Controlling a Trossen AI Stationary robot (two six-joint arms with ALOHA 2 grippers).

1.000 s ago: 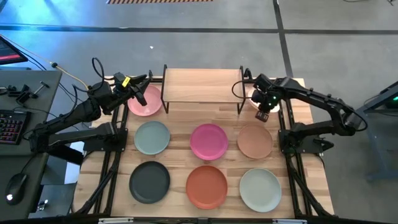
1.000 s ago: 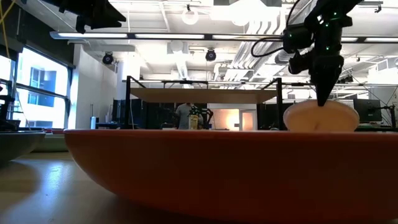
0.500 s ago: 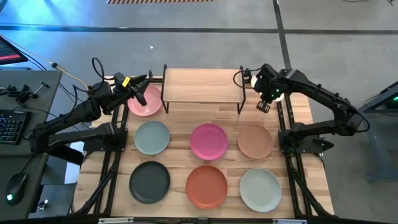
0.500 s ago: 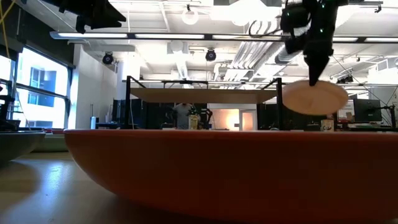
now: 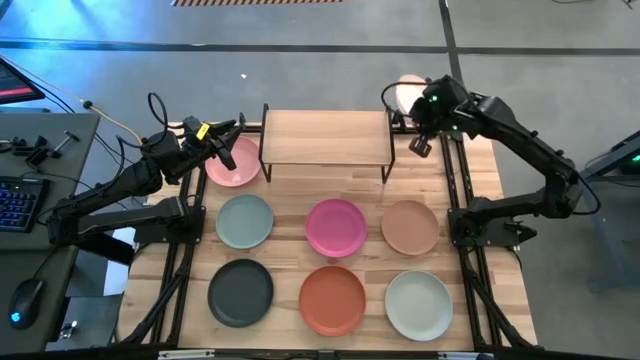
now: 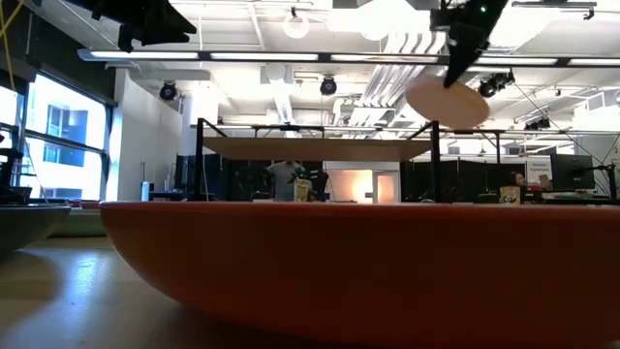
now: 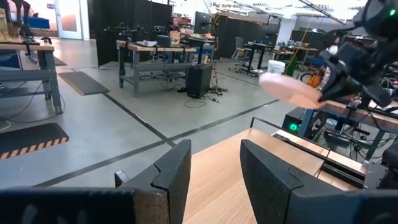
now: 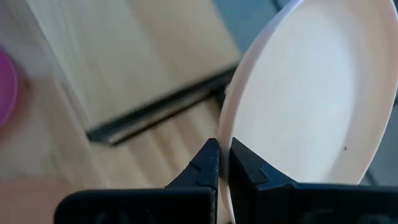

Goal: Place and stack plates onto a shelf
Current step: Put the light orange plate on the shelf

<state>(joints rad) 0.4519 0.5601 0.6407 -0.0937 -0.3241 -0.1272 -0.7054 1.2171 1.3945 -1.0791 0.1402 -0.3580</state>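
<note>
Cream plate point(image 8: 311, 93) now higher, tilted in right pincer point(image 8: 224, 163).

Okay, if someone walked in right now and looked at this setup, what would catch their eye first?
Probably the cream plate in the air, pinched by its rim in the right gripper and held above the right end of the shelf. Next, the grid of coloured plates on the table in front of the shelf, such as the magenta plate in the middle. The left gripper waits over the light pink plate, fingers apart.
</note>
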